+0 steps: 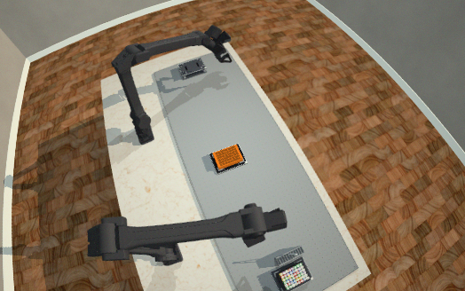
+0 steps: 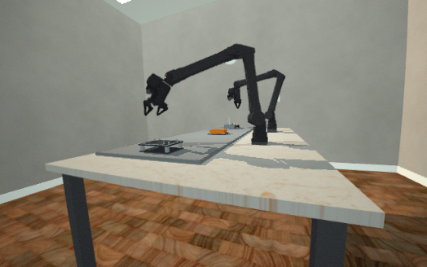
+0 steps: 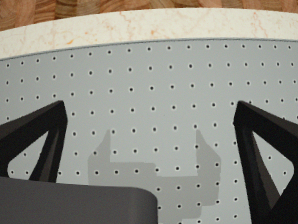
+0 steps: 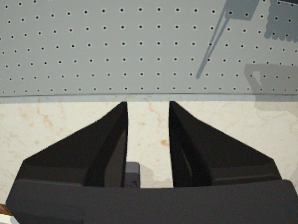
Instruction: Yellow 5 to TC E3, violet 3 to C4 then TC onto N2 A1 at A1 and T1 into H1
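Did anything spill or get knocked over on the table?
Nothing looks spilled or tipped. The orange tube carrier sits level, the raised nest stands on its legs, and the vial rack looks neatly filled. The vials are too small to check one by one.
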